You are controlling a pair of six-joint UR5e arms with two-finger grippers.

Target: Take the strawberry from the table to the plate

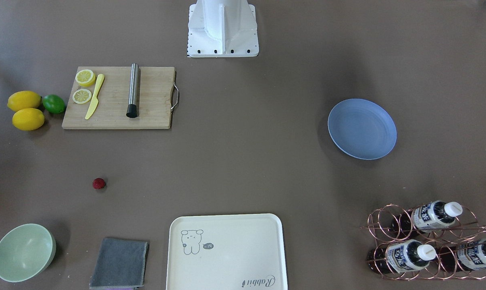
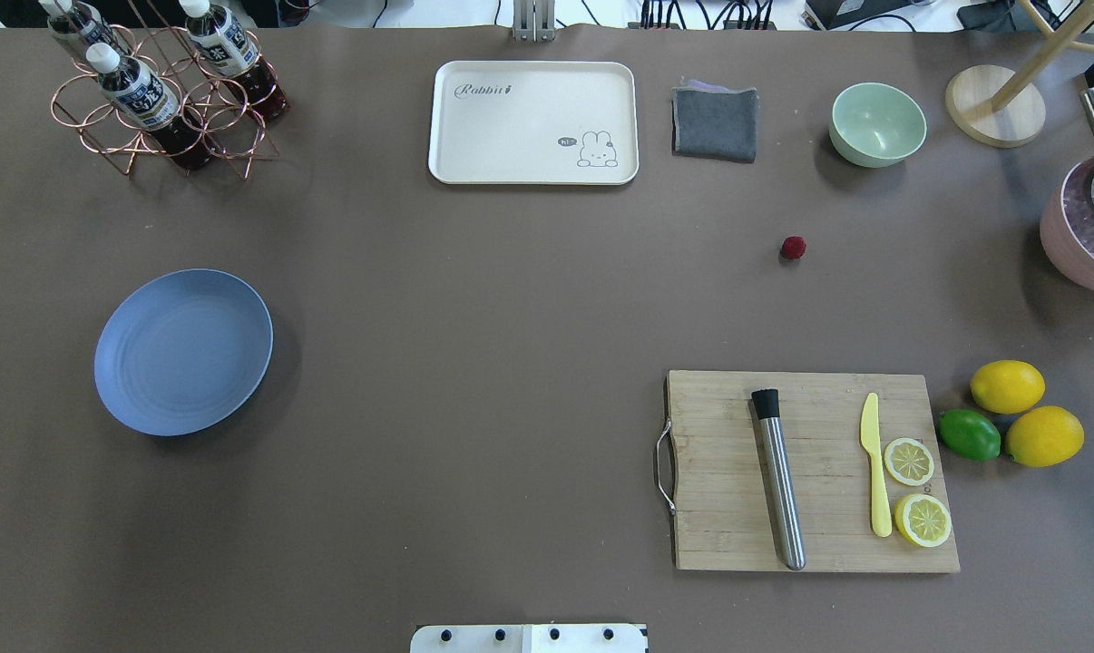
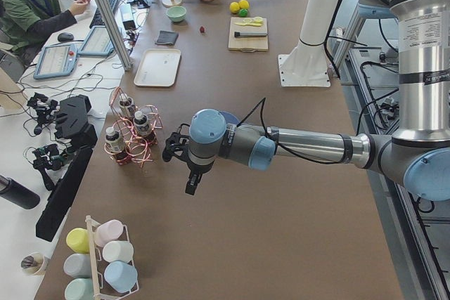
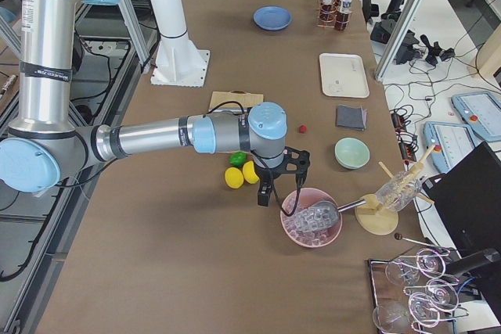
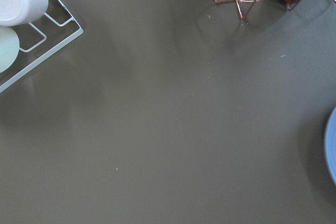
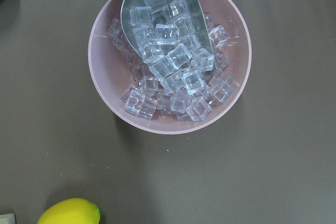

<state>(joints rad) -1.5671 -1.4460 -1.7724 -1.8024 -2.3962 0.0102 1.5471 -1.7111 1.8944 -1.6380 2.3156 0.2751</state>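
1. Strawberry (image 2: 793, 248) is sitting alone on the counter (image 2: 511, 317) in the robot's right half. It is resting between the green bowl (image 2: 876, 124) on the far side and the cutting board (image 2: 719, 472) on the near side, touching neither.
2. Right end effector (image 4: 276, 195) is hanging beside the pink ice bowl (image 6: 102, 51) at the counter's right end. The berry is lying inward from it, toward the robot's left, so this arm is looking the nearer one. Its fingers are parted.
3. Left end effector (image 3: 190, 180) is hovering over bare counter at the left end, beyond the plate (image 2: 182, 352). Its fingers are likewise parted.
4. Being roughly round, the berry is offering no long axis to line up with.
5. Plate is waiting well apart across the counter, with bare surface running between the two.
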